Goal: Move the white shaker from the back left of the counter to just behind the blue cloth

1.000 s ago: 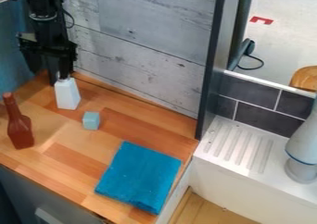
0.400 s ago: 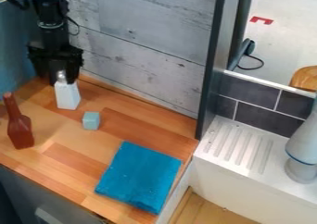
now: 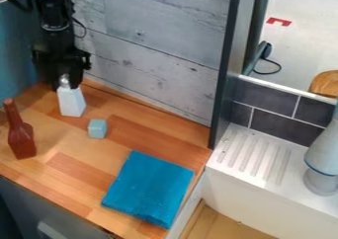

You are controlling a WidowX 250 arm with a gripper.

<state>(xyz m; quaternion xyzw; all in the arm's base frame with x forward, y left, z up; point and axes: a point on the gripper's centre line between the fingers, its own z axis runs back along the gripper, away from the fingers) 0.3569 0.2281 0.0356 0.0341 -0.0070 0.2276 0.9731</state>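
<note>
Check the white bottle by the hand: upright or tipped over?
Upright: the white bottle stands on its base on the wooden counter, its narrow top pointing up between the hand's fingers.

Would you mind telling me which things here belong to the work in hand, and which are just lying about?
In the work:
- black robot gripper, at the bottle's top
- white tapered bottle with silvery top

Just lying about:
- reddish-brown long-necked bottle
- small pale-blue cube
- flat blue cloth
</note>
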